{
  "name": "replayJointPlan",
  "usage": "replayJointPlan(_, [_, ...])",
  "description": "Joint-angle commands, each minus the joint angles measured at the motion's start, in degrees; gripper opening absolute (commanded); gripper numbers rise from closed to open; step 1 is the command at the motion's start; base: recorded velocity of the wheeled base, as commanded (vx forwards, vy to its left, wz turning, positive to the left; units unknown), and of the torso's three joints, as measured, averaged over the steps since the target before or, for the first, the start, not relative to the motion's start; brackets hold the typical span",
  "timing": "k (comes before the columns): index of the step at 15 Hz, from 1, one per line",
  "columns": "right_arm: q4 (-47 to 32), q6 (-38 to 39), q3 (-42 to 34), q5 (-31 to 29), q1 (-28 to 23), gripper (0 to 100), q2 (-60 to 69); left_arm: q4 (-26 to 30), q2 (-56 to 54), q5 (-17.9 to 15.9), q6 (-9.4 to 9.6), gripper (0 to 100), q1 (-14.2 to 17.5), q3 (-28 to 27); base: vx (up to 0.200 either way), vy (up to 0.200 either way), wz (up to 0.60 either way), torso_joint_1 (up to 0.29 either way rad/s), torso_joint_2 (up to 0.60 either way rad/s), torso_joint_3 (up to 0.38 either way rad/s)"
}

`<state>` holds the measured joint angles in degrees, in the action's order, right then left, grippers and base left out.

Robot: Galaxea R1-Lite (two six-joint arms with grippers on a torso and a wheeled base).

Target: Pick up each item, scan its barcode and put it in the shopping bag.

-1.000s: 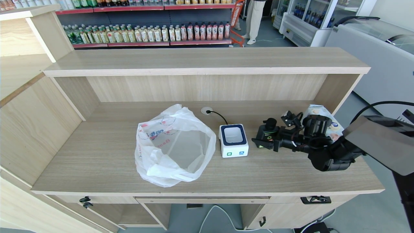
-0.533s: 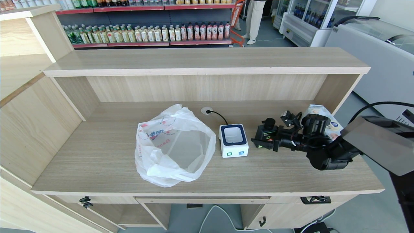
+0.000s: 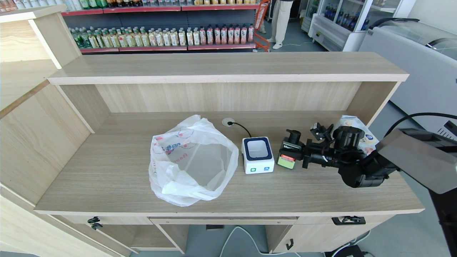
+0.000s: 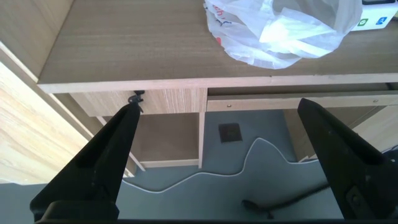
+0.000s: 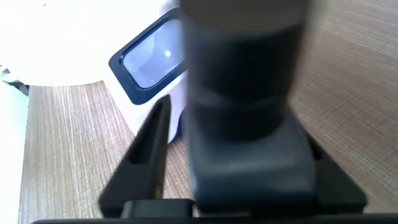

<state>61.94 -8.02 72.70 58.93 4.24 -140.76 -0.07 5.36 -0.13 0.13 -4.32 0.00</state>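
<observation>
White plastic shopping bag (image 3: 192, 160) lies open on the counter (image 3: 107, 178) with its mouth up. It has not moved in the last second, and I can make out nothing inside.

Left claw (image 4: 219, 106): fingers wide apart, holding nothing. It is parked low off the counter's front edge, below the bag.

Scanner (image 3: 257, 154) sits just right of the bag, window up, unmoved.

Change: the dark bottle (image 3: 286, 160) in the right claw (image 3: 295, 154) has been rolled. A second ago its upper side was mostly black with a small green mark; now a green-and-red label faces up. It has also edged a little toward the scanner and is now just beside the scanner's right side, not touching. I cannot tell whether it clears the counter.

Judgement: the scan step is in hand, and the roll looks like a search for the barcode. No barcode is legible. The bottle is not yet over the window, and bagging is not started.

Right arm pose: it reaches in from the right with the forearm roughly level and the wrist pointing toward the scanner. The claw is clamped on the bottle's body, cap end pointing away from the robot.

Snack packet (image 3: 357, 126) lies behind that arm in the far right corner, untouched and still to be done.
</observation>
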Motion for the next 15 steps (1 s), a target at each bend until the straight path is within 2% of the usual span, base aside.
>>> replayJointPlan(1, [0.11, -0.06, -0.02, -0.04, -0.11, 0, 0.23, -0.01, 0.09, -0.04, -0.05, 100, 0.01, 0.0, 0.0, 0.0, 0.0, 0.0, 0.0, 0.0])
replayJointPlan(5, [2.57, -0.24, 0.07, -0.13, -0.29, 0, 0.67, -0.01, 0.09, 0.05, -0.05, 100, 0.01, 0.0, 0.0, 0.0, 0.0, 0.0, 0.0, 0.0])
replayJointPlan(10, [3.63, -2.44, 0.6, -0.48, -0.38, 0, 9.54, -0.01, 0.09, -0.04, -0.05, 100, 0.01, 0.0, 0.0, 0.0, 0.0, 0.0, 0.0, 0.0])
replayJointPlan(15, [3.63, -16.24, -5.82, -0.13, -2.66, 0, 29.23, -0.01, 0.09, -0.04, 0.04, 100, 0.01, 0.0, 0.0, 0.0, 0.0, 0.0, 0.0, 0.0])
